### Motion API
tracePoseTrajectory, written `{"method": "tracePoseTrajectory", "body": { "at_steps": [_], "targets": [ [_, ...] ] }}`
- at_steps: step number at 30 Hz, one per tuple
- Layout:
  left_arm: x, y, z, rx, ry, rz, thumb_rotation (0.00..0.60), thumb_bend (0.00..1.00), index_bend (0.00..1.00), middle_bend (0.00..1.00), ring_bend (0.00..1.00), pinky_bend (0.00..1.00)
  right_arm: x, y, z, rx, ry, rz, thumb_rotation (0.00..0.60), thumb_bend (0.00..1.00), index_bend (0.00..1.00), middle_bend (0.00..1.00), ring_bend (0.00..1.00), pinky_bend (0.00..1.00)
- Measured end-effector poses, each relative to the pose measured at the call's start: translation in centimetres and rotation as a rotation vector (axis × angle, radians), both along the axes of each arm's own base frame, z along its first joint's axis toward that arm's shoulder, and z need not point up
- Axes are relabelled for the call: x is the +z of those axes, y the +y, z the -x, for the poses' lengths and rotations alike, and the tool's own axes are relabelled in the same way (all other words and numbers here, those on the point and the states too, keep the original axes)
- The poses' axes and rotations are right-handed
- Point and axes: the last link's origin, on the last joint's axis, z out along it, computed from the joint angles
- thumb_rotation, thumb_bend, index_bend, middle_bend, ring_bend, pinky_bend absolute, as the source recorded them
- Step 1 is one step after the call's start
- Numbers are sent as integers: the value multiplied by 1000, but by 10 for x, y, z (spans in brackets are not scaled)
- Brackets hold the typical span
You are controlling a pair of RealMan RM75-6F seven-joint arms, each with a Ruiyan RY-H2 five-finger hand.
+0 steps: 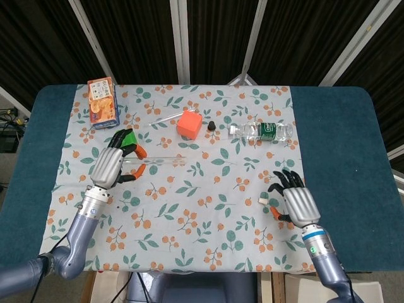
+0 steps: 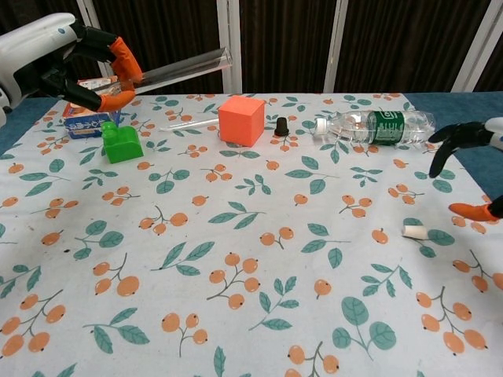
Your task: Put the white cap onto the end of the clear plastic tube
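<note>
A table covered with a leaf-and-berry patterned cloth [image 1: 208, 189] fills both views. At the left of the head view, the left hand [image 1: 108, 165] holds the clear plastic tube [image 1: 159, 160] pinched between its orange-tipped fingers; in the chest view this hand [image 2: 59, 56] sits in the upper left corner, lifted above the table. The tube's long axis runs roughly left to right, its free end pointing toward the middle of the frame and, in the chest view, tilted slightly upward [image 2: 177, 71]. The white cap [image 1: 264, 201] lies flat on the cloth in the lower right part of the head view, and at the right edge of the chest view [image 2: 414, 231]. The right hand [image 1: 295, 201] hovers just to the right of the cap, fingers spread apart and holding nothing; in the chest view only its fingertips [image 2: 460, 137] show at the right edge, one orange tip close beside the cap. This hand is by far the nearer to the cap, while the tube's open end is well apart from it, across the middle of the table. By my judgement, the coming move is for the right hand to reach a little leftward and down to pinch the cap, then carry it left toward the tube's open end.
</note>
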Motion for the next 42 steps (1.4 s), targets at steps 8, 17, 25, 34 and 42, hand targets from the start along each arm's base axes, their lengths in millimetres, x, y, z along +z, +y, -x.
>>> {"method": "tracePoseTrajectory", "body": {
  "at_steps": [8, 17, 25, 34, 42],
  "targets": [
    [2, 0, 1, -7, 20, 9, 600, 809, 579, 518, 78, 0, -33, -5, 1, -64, 17, 10, 600, 349, 454, 172, 72, 36],
    [4, 2, -4, -33, 32, 5, 600, 810, 578, 518, 78, 0, -51, -11, 8, -133, 43, 20, 600, 349, 474, 182, 79, 36],
    [4, 3, -5, -39, 35, 0, 600, 810, 578, 518, 78, 0, -63, -11, 6, -155, 36, 17, 600, 343, 474, 182, 79, 36],
    [12, 5, -4, -47, 36, -17, 600, 814, 578, 518, 78, 0, -68, -20, 5, -186, 44, 51, 600, 339, 474, 182, 79, 36],
    [14, 7, -2, -43, 33, -18, 600, 815, 577, 518, 78, 0, -68, -19, 7, -216, 58, 52, 600, 331, 474, 182, 79, 36]
  ]
}}
